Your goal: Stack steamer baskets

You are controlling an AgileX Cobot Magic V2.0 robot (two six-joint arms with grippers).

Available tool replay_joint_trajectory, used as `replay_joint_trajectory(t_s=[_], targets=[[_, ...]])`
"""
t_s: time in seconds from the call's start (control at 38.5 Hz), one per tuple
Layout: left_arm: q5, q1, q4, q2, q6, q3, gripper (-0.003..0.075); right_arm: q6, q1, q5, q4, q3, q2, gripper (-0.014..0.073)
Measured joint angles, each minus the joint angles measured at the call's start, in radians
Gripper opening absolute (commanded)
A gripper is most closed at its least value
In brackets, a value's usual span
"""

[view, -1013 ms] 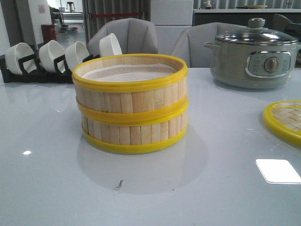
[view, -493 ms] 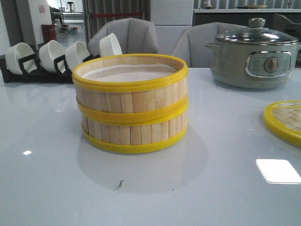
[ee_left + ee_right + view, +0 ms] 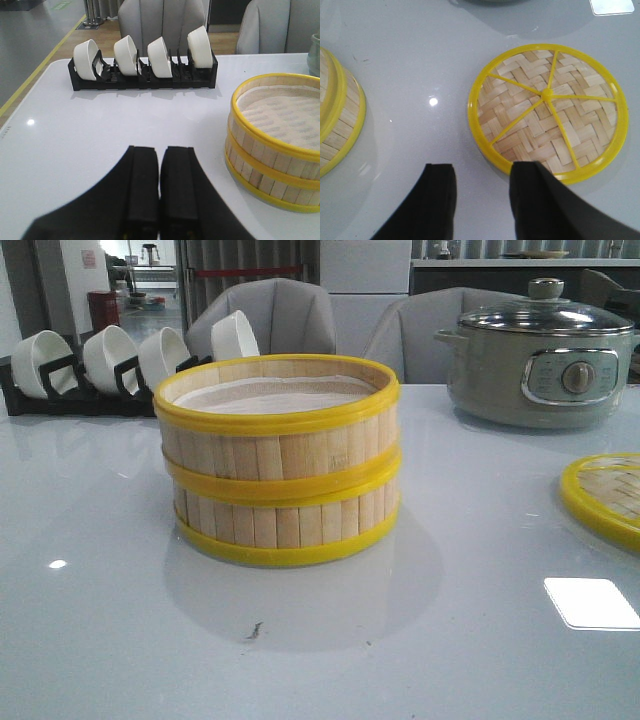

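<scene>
Pale bamboo-slat walls and glossy yellow plastic rims mark the stacked steamer baskets (image 3: 277, 465), lined with a matt, cloth-like sheet, on a smooth, reflective white table (image 3: 110, 610). Near its right edge lies a woven bamboo lid (image 3: 547, 111); at the far right corner, a pot (image 3: 540, 355) with glass lid. Gripper fingers (image 3: 142, 195) look matt black.

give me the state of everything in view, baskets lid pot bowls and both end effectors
upper steamer basket: stacked on the lower one, open, no lid
lower steamer basket: on the table, under the upper
woven lid: flat on the table, off the baskets
electric pot: glass lid on
bowls: on edge in the rack
left end effector: shut, empty
right end effector: open, empty
</scene>
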Motion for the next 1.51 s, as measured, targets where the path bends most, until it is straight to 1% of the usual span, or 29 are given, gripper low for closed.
replay_joint_trajectory(t_s=[0.21, 0.39, 0.55, 0.75, 0.83, 1.01, 1.25, 1.51], targets=[[0.000, 0.000, 0.000, 0.000, 0.000, 0.000, 0.0094, 0.000, -0.006, -0.002, 0.000, 0.000, 0.076, 0.0380], [0.000, 0.000, 0.000, 0.000, 0.000, 0.000, 0.0094, 0.000, -0.075, -0.028, 0.000, -0.044, 0.249, 0.0380], [0.000, 0.002, 0.000, 0.000, 0.000, 0.000, 0.0094, -0.001, -0.152, -0.041, 0.000, -0.138, 0.430, 0.0380], [0.000, 0.004, 0.000, 0.000, 0.000, 0.000, 0.0094, -0.003, -0.161, -0.042, 0.000, -0.309, 0.632, 0.0379], [0.000, 0.004, 0.000, 0.000, 0.000, 0.000, 0.0094, -0.003, -0.161, -0.022, 0.000, -0.366, 0.690, 0.0379], [0.000, 0.004, 0.000, 0.000, -0.002, 0.000, 0.0094, -0.003, -0.161, 0.018, -0.006, -0.439, 0.768, 0.0379], [0.000, 0.004, 0.000, 0.000, -0.001, 0.000, 0.0094, -0.003, -0.161, 0.031, -0.039, -0.441, 0.812, 0.0379], [0.000, 0.004, 0.000, 0.000, -0.001, 0.000, 0.0094, -0.005, -0.161, 0.031, -0.041, -0.458, 0.855, 0.0379]])
